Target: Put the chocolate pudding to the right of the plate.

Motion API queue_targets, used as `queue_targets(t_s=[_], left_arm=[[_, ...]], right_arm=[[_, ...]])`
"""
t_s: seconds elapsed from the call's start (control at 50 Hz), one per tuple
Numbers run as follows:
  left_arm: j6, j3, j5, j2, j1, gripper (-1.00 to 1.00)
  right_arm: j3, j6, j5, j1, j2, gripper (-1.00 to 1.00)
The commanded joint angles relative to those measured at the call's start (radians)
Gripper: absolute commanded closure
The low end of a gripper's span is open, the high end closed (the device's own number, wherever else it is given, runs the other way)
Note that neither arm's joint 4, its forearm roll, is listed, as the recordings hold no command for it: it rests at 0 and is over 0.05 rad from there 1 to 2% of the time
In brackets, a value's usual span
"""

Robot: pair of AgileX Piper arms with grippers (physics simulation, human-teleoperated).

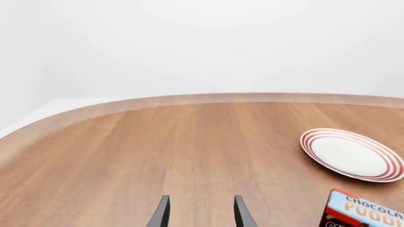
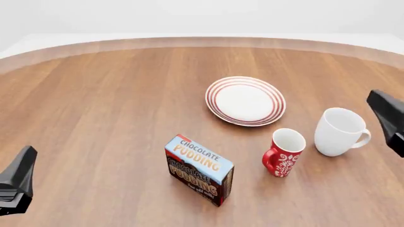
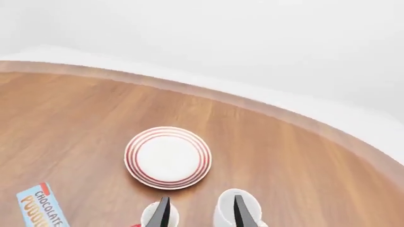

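Observation:
The chocolate pudding (image 2: 198, 169) is a box with a light blue top and dark brown sides, standing on the wooden table near the front, left of centre. The red-ringed white plate (image 2: 245, 100) lies farther back and a little to the right of it. In the left wrist view my left gripper (image 1: 202, 215) is open over bare wood, with the pudding (image 1: 366, 213) and plate (image 1: 350, 153) off to one side. My right gripper (image 3: 202, 213) is open too, nothing between its fingers. Its camera looks over two mugs towards the plate (image 3: 167, 157) and pudding (image 3: 41, 205).
A red patterned mug (image 2: 284, 152) and a plain white mug (image 2: 339, 131) stand right of the plate, towards the front. The left arm (image 2: 16, 187) sits at the front left, the right arm (image 2: 388, 118) at the right edge. The table's curved rim (image 2: 202, 41) runs along the back.

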State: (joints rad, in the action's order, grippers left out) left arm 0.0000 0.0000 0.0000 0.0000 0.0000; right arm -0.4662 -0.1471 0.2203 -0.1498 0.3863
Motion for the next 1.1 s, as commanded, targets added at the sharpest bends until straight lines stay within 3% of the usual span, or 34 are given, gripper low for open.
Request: queue_targets(t_s=[0.02, 0.06, 0.1, 0.12, 0.22, 0.3, 0.38, 0.46, 0.92, 1.1], left_arm=[[0.0, 0.0, 0.0, 0.0, 0.0, -1.0], [0.0, 0.0, 0.0, 0.0, 0.0, -1.0], [0.0, 0.0, 0.0, 0.0, 0.0, -1.0], [0.0, 0.0, 0.0, 0.0, 0.0, -1.0], [0.0, 0.0, 0.0, 0.0, 0.0, -1.0], [0.0, 0.0, 0.0, 0.0, 0.0, -1.0], [0.0, 0.0, 0.0, 0.0, 0.0, -1.0], [0.0, 0.0, 0.0, 0.0, 0.0, -1.0], [0.0, 0.0, 0.0, 0.0, 0.0, -1.0], [0.0, 0.0, 0.0, 0.0, 0.0, -1.0]], right_arm=[[-0.284, -0.11, 0.119, -0.164, 0.248, -1.0], [-0.314, -0.141, 0.133, -0.182, 0.27, -1.0], [-0.367, -0.102, 0.165, -0.217, 0.301, -1.0], [-0.394, -0.141, 0.181, -0.231, 0.33, -1.0], [-0.463, -0.122, 0.229, -0.288, 0.401, -1.0], [-0.498, -0.15, 0.256, -0.332, 0.441, -1.0], [-0.506, -0.228, 0.236, -0.381, 0.476, -1.0], [-0.52, -0.237, 0.251, -0.415, 0.501, -1.0], [-0.511, -0.14, 0.104, -0.624, 0.762, -1.0], [-0.508, -0.112, 0.088, -0.653, 0.83, -1.0]])
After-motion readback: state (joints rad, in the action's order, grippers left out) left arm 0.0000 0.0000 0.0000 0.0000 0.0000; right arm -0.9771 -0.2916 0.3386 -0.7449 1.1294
